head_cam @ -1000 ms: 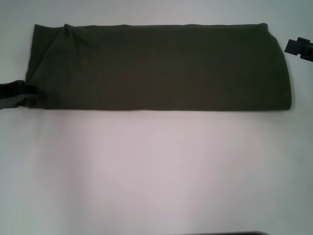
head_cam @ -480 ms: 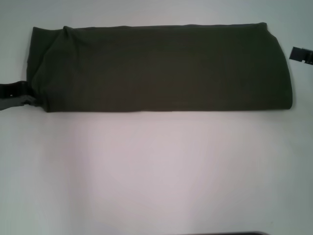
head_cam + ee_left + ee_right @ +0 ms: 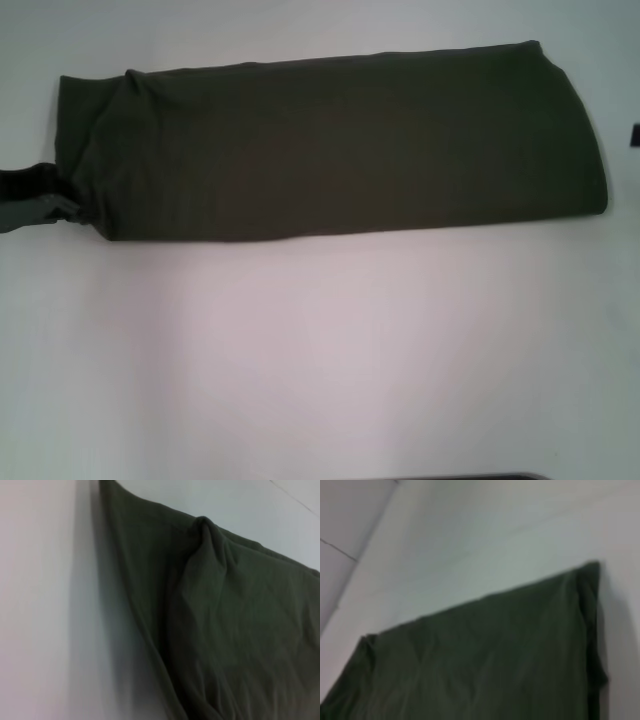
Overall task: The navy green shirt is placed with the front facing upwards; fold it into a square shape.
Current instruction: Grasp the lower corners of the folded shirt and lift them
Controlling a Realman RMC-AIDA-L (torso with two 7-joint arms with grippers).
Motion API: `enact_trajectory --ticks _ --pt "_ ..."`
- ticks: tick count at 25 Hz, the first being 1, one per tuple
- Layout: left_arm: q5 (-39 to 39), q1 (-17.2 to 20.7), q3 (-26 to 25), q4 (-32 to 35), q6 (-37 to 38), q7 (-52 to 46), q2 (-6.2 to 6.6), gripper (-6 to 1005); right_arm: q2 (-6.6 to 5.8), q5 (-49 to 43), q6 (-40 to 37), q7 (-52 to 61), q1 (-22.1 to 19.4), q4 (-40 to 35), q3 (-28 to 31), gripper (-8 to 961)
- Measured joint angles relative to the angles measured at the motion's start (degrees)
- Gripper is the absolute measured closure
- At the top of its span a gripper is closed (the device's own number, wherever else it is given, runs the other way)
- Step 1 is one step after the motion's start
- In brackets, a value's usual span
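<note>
One long folded band is all that shows of the shirt [image 3: 330, 145]: dark olive, lying flat on the white table [image 3: 320, 350] and slightly skewed, its far-from-the-pincer end sitting higher in the head view than the end at the pincer. Left gripper [image 3: 62, 205] sits at the band's near-left corner, touching the cloth; the fabric puckers and ridges right beside it, which reads as a pinch on that corner, judged closed on the shirt, though the fingertips themselves are mostly buried in the fold. Left wrist view confirms a raised crease running away from the pincer, cloth drawn up off the table just ahead of it. Right gripper [image 3: 635, 135] is barely in frame at the edge, well apart from the shirt's other end; finger state: cannot tell. No lettering or label is visible; the upper face is plain. Judgement: lengthwise folds done, crosswise fold to a square not yet done. Risks: (1) one-sided pull from the pincer skews the band further, since the opposite end is unheld; (2) grip may catch only the top layer, so the lower layers lag and the fold opens; (3) bunching beside the pincer could set a wrinkle into the final square.
</note>
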Motion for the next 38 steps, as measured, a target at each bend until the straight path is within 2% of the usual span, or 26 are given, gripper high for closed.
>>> enact_trajectory --ticks 4,12,19,25,28,32,38 --pt "-0.02 -0.05 -1.45 0.42 1.71 0.0 0.57 989 1.0 -4.81 -0.32 2.45 2.08 0.26 0.01 67" --pt "-0.02 -0.3 -1.49 0.46 2.56 0.55 1.06 987 2.4 -7.09 2.98 3.54 4.5 0.79 -0.15 68" --pt "-0.08 -0.54 -1.51 0.53 2.2 0.57 0.49 986 2.35 -11.6 5.44 5.23 7.73 5.62 -0.28 70" --pt "-0.11 -1.21 -1.51 0.53 2.04 0.61 0.3 985 3.16 -15.04 7.19 6.0 8.91 6.68 -1.03 71" --pt "-0.12 -1.49 -1.58 0.53 1.88 0.62 0.29 985 3.12 -15.08 6.93 6.01 8.92 6.01 -1.55 72" --pt "-0.11 -1.7 -1.61 0.53 1.78 0.59 0.28 984 2.24 -15.11 5.94 6.03 8.78 5.44 -1.34 73" --pt "-0.11 -1.95 -1.59 0.52 1.41 0.37 0.11 984 1.87 -15.15 5.64 6.11 8.28 5.15 -1.54 74"
